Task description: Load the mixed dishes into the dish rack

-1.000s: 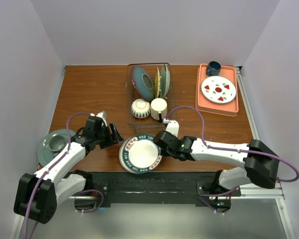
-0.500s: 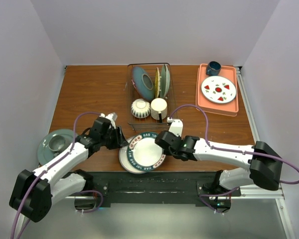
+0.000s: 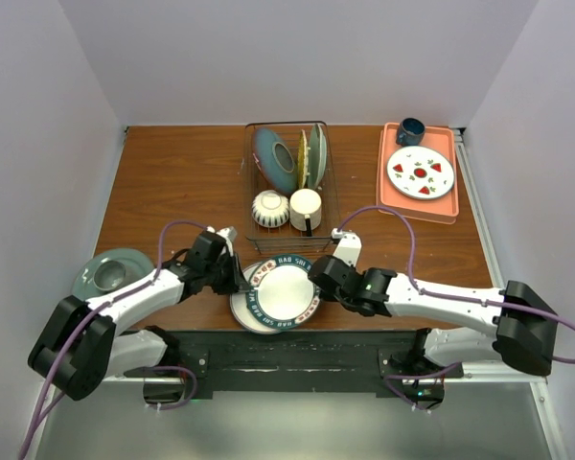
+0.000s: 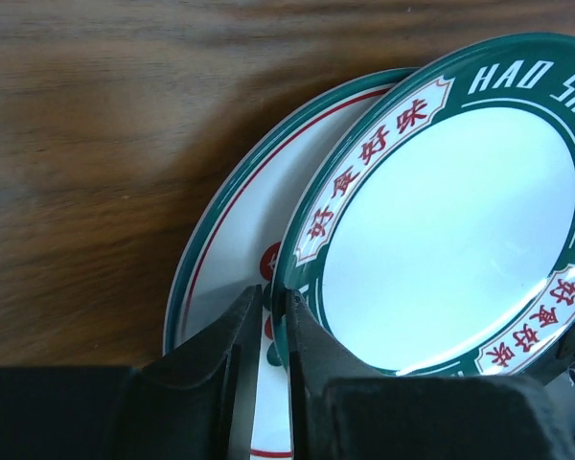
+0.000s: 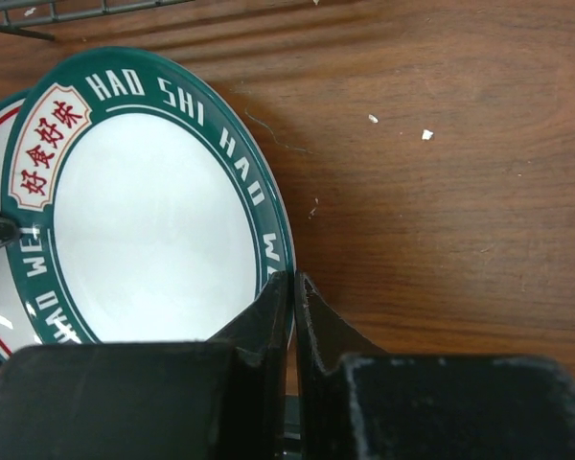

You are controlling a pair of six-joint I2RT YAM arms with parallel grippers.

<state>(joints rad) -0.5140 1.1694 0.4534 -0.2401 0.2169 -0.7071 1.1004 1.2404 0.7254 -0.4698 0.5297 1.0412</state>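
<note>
Tabletop [image 3: 172,182]: brown wood grain, a few pale crumbs near R claw.
Room: plain pale walls on 3 sides.
Dish rack [image 3: 268,240]: centre rear of tabletop; plates on edge at back, striped bowl [image 3: 269,208] & cream mug [image 3: 305,205] in front part.
Green-rimmed plate [image 3: 281,292]: near edge, just in front of rack, between both claws, lying partly over a 2nd plate [image 4: 220,278] (white, green edge, red line).
L claw [image 4: 273,316]: fingers nearly together, pinching plate's L rim.
R claw [image 5: 292,292]: clamped on plate's R rim.
Elsewhere: orange tray [image 3: 412,209] rear R; grey-green plate [image 3: 125,257] far L.
</note>
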